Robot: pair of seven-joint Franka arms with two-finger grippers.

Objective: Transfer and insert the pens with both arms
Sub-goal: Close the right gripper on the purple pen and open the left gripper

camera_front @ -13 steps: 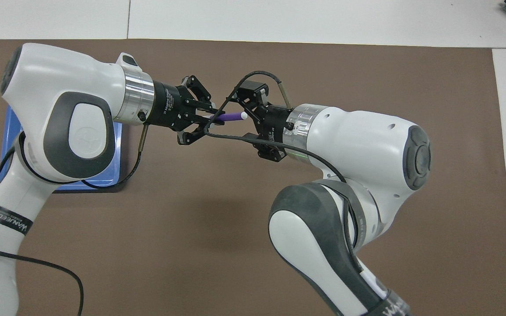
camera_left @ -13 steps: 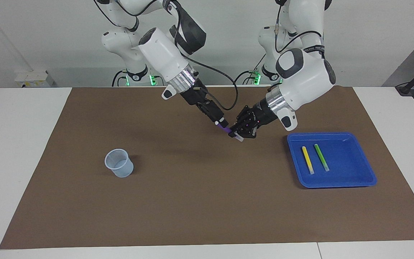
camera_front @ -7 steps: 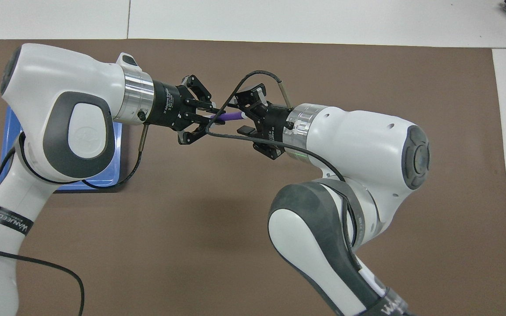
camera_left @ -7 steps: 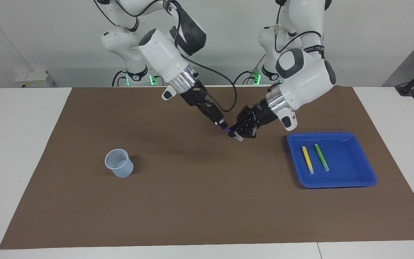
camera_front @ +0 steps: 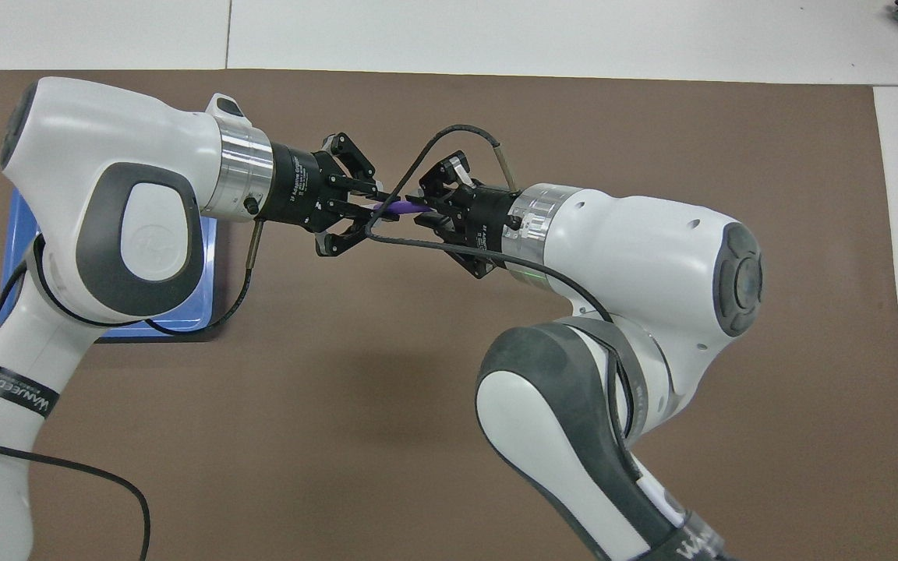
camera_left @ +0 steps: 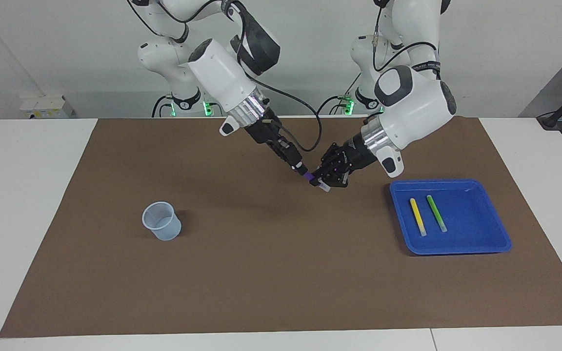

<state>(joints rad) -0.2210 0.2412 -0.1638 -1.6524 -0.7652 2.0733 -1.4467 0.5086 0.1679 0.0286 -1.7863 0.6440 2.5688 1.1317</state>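
The purple pen [camera_left: 310,177] [camera_front: 400,207] hangs in the air above the middle of the brown mat, between both grippers. My left gripper [camera_left: 321,183] [camera_front: 377,209] is shut on one end of it. My right gripper [camera_left: 302,171] [camera_front: 422,210] is closing on the other end, whose tip is hidden by its fingers. The yellow pen [camera_left: 418,217] and the green pen [camera_left: 436,213] lie side by side in the blue tray [camera_left: 456,249] toward the left arm's end of the table.
A clear plastic cup [camera_left: 162,221] stands upright on the brown mat [camera_left: 281,273] toward the right arm's end. In the overhead view the left arm covers most of the blue tray [camera_front: 206,269]. A black cable loops from the right wrist.
My right gripper is closing its fingers onto the purple pen's pale end. The left gripper has kept its hold, and both arms have barely shifted.
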